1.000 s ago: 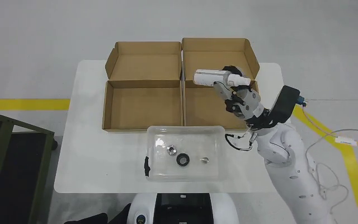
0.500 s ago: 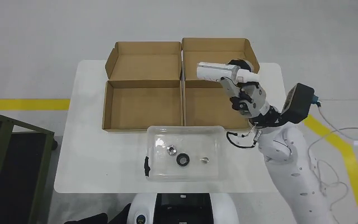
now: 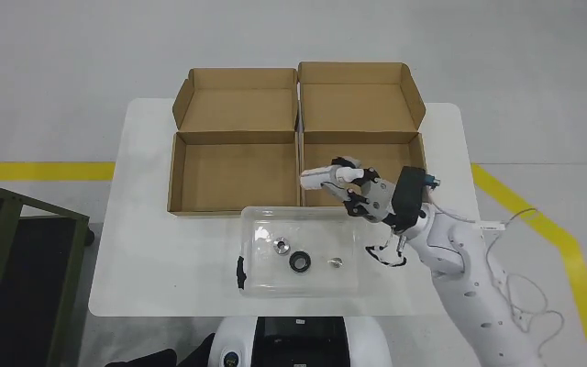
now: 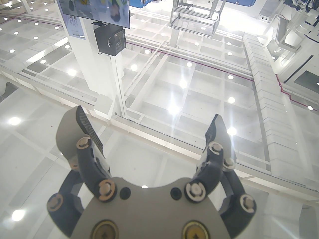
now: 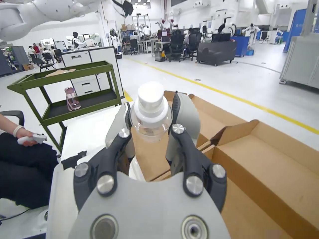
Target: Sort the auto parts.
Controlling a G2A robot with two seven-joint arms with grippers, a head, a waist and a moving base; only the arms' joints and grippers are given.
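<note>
Right gripper point(image 3: 351, 183), clamped on the bottle point(image 3: 316, 176), has pulled back over the right box point(image 3: 367, 156); three parts point(image 3: 300, 261) remain in the tray point(image 3: 249, 220).

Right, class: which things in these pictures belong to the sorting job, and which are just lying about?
Part of the job: right gripper, shut on the white-capped part; left box; right box; clear tray holding a metal ring, a black ring and a small metal piece.
Just lying about: green cart, pink bottle on it, black scrap at the tray's edge.
</note>
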